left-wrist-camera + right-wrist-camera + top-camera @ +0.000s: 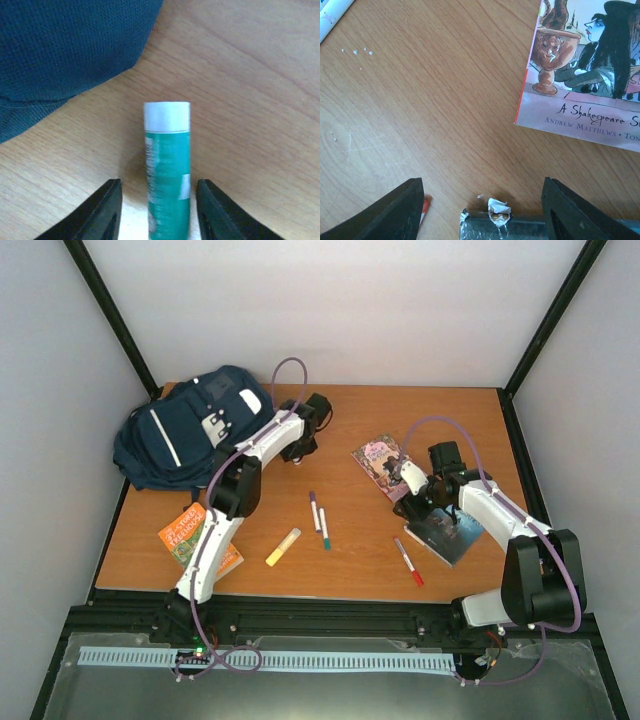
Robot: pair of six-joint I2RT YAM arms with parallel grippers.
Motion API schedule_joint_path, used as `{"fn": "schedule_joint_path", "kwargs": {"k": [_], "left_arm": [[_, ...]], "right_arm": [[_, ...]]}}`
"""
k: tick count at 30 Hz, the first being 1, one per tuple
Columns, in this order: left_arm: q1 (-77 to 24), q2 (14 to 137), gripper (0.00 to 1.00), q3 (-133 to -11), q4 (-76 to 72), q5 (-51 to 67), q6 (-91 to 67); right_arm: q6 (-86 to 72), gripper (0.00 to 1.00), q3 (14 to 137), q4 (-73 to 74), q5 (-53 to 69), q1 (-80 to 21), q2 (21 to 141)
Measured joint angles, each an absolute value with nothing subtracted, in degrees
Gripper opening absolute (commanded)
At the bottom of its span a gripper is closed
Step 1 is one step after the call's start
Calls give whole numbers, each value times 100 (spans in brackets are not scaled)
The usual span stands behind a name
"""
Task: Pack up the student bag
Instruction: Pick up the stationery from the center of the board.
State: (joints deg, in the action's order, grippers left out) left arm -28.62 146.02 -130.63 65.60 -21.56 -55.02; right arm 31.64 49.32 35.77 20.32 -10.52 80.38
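Left claw point(159, 185) open, straddling the glue stick point(166, 170) with a gap each side, nothing gripped yet. Close evenly on the tube's body so it can't squirt out. Student bag point(190, 435) lies just beside, far-left on the tabletop point(400, 410).

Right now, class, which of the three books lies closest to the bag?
The orange book, right by the bag; the pink book and the dark book lie far off, near the right gripper.
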Motion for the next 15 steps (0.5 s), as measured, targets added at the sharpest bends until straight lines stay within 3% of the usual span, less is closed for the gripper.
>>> {"fn": "schedule_joint_path", "kwargs": {"k": [2, 7, 15], "left_arm": [[-2862, 14516, 28, -12905, 6539, -2167, -5448], [-2862, 14212, 18, -12379, 6552, -2191, -5192], [-3011, 13069, 15, -11050, 6392, -1968, -4534]], "right_arm": [[3164, 65, 4932, 3577, 2036, -1052, 8038], [3164, 65, 4932, 3575, 2038, -1052, 8038], [3162, 65, 4925, 3570, 2025, -1052, 7990]]}}
